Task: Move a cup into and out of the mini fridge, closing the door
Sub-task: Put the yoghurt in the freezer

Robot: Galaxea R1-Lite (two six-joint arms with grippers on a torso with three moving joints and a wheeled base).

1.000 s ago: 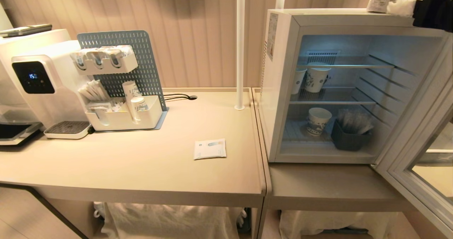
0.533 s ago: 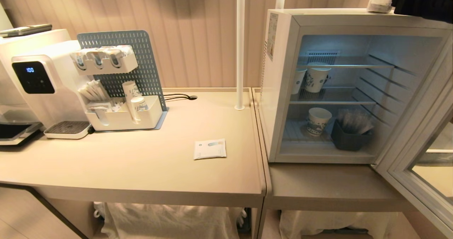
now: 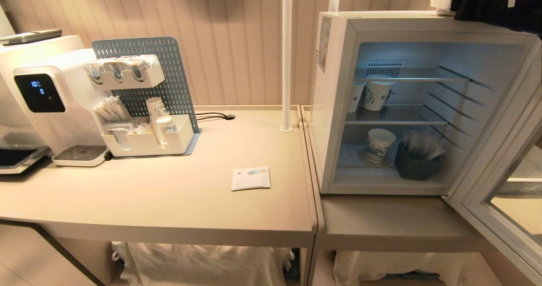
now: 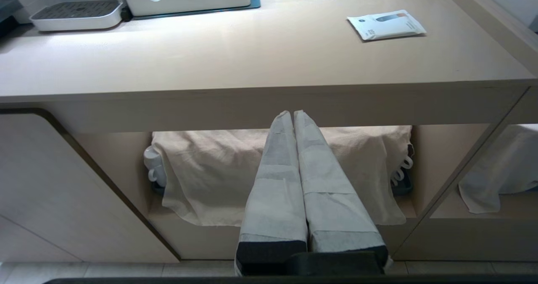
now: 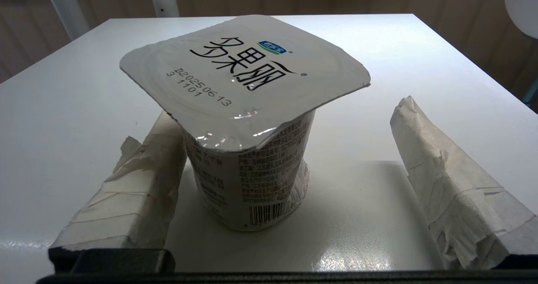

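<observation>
While the door hangs wide open at the right, the cup stands upright on top of the mini fridge, between the spread fingers of the right gripper. Paper cups and a dark bin crowd the shelves inside. Below the counter, the left gripper is pressed closed, empty.

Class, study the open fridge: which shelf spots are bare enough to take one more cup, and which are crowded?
In the mini fridge, the middle shelf is bare right of the two paper cups. The top shelf looks bare. The floor is crowded: a paper cup beside a dark bin.
</observation>
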